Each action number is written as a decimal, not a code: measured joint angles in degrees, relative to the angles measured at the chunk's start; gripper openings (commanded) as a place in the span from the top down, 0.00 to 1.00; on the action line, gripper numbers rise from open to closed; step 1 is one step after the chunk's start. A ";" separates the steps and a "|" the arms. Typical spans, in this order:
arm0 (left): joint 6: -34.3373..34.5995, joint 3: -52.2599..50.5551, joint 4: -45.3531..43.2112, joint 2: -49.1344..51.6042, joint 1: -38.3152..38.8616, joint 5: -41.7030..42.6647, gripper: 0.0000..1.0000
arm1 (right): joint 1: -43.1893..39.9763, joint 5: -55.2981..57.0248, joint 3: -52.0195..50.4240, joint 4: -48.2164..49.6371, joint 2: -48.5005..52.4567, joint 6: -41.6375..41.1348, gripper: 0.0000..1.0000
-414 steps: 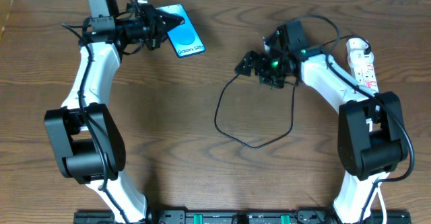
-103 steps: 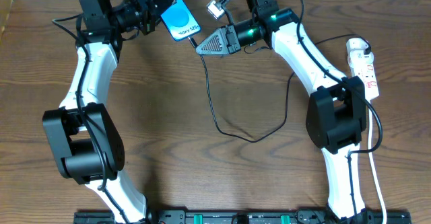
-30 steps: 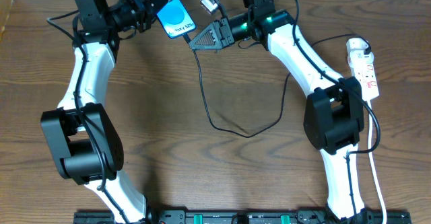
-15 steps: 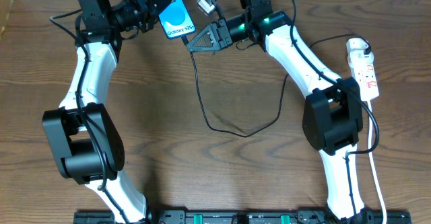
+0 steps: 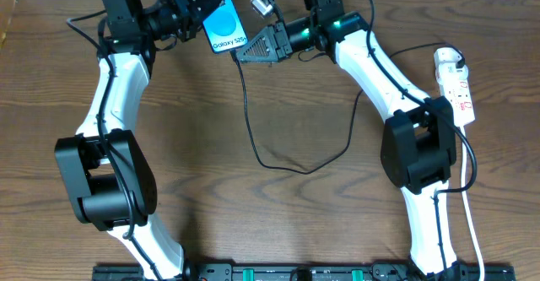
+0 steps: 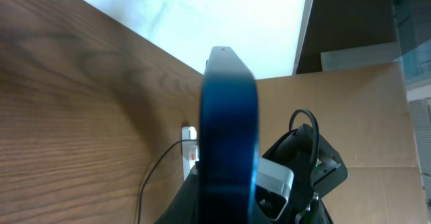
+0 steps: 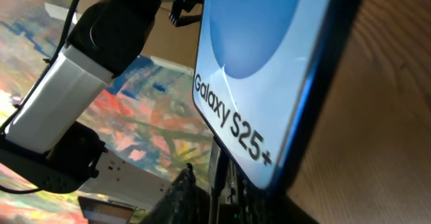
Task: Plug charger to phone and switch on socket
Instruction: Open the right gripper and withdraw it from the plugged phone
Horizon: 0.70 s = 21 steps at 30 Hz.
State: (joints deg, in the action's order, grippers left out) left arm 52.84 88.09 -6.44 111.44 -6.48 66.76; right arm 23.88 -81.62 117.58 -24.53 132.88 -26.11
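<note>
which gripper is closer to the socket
Right. The right gripper is well to the left of the socket, beside the phone. The left gripper is even farther left, holding the phone's other end.

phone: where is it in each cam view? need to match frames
Overhead: phone top centre-left, in the left claw.
Left wrist: phone edge-on, centre of frame.
Right wrist: phone screen fills the upper middle.
Shared landmark: the wood table, in all three views.
</note>
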 measured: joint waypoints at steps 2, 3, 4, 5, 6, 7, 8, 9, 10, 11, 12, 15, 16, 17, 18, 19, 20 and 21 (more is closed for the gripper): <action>-0.42 0.00 0.13 0.00 -0.50 0.76 0.92 | -0.50 0.63 0.00 0.09 0.00 0.00 0.73; -0.66 0.00 0.20 0.00 -0.74 1.14 0.93 | -0.81 0.83 0.00 0.07 0.00 0.00 0.73; -0.87 0.00 0.20 0.00 -0.96 1.53 0.93 | -1.20 1.01 0.00 0.07 0.00 0.00 0.72; -1.49 0.00 0.50 0.00 -1.27 1.90 0.93 | -1.73 1.18 0.00 0.09 0.00 0.00 0.71; -2.05 0.00 1.16 0.00 -1.53 2.16 0.93 | -2.25 1.29 0.00 0.09 0.00 0.00 0.70; -2.82 0.00 2.43 0.00 -1.75 2.36 0.93 | -2.91 1.53 0.00 0.07 0.00 0.00 0.69; -3.74 0.02 4.09 0.00 -1.86 2.38 0.93 | -3.54 1.62 0.00 0.04 0.00 0.00 0.67; -5.03 0.00 6.34 0.00 -2.03 2.51 0.93 | -4.24 1.75 0.00 0.00 0.00 0.00 0.65; -6.01 0.00 8.07 0.00 -2.10 2.47 0.93 | -5.05 1.88 0.02 -0.26 0.00 0.13 0.64; -8.50 0.00 12.63 0.00 -2.16 2.40 0.93 | -5.55 2.16 0.04 -0.83 0.00 0.26 0.63; -10.86 0.00 16.24 0.00 -2.14 2.54 0.93 | -6.27 2.64 0.04 -1.90 0.00 0.66 0.62; -16.87 -0.04 25.07 0.02 -2.03 2.36 0.92 | -7.69 4.96 0.09 -6.36 0.00 2.23 0.61; -19.63 -0.04 28.61 0.02 -2.01 2.34 0.93 | -8.11 6.43 0.11 -8.68 0.00 3.02 0.60; -21.51 -0.11 30.71 0.02 -2.01 2.38 0.93 | -8.37 7.93 0.13 -10.91 0.00 4.04 0.60; -23.85 -0.22 32.89 0.02 -1.99 2.27 0.93 | -8.46 9.35 0.11 -12.81 0.00 4.92 0.60; -26.01 -0.44 34.60 0.02 -1.99 2.29 0.93 | -8.50 10.86 0.11 -14.71 0.00 5.99 0.59; -28.13 -0.72 36.17 0.02 -1.99 2.32 0.93 | -8.50 12.96 0.11 -16.74 0.00 7.17 0.58; -30.36 -1.07 37.46 0.02 -1.97 2.25 0.93 | -8.48 14.88 0.11 -18.49 0.00 8.17 0.57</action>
State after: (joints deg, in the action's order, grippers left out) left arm 22.48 87.02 31.03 111.46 -8.45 69.01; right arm 15.40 -66.74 117.69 -43.03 132.88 -17.93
